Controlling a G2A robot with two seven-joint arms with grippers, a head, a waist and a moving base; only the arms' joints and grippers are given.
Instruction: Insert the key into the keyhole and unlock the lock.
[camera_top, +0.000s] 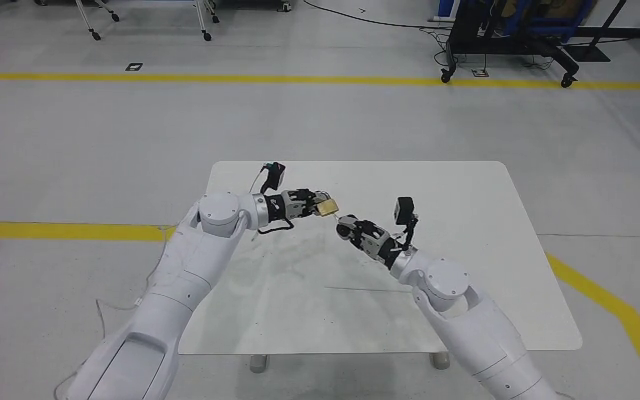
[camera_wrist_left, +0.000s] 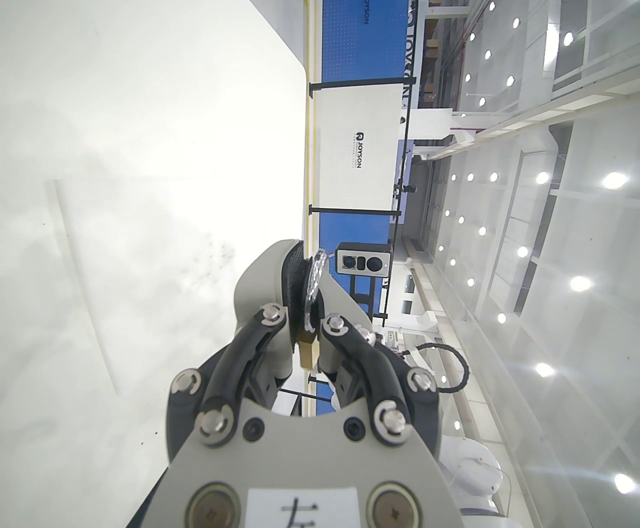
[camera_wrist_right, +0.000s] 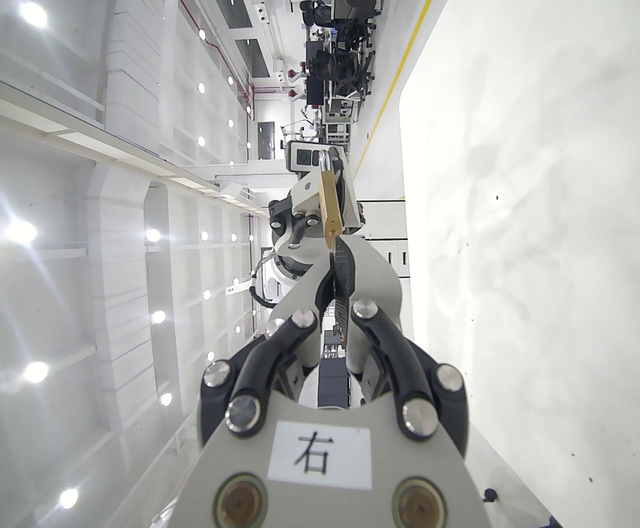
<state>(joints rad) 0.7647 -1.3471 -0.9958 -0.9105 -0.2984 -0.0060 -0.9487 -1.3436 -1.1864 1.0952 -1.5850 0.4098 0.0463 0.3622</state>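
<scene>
Both arms raised over the middle of the white worktop, nothing resting on it. Left claw closed tight on the lock, a small brass padlock held clear of the surface, body sticking out to the right toward the other arm. Reason, as I judge it: the lock is carried in the air so its keyhole end faces the incoming key square-on and the grip can resist a twist. In the left wrist view the silvery shackle sits between the pads, with the brass body sticking out beyond them. Right claw pinched almost fully together on the key, a thin flat sliver edge-on between the pads, most of it hidden. The flat pinch probably serves to turn it without slip. From the right wrist view the lock's near end stands directly in front of this claw's tips, in line and apparently touching; from above, the right claw lies just right of and nearer than the lock, very close. Whether the blade has entered the keyhole cannot be told. Shackle looks closed, so unlocking is not yet done.
</scene>
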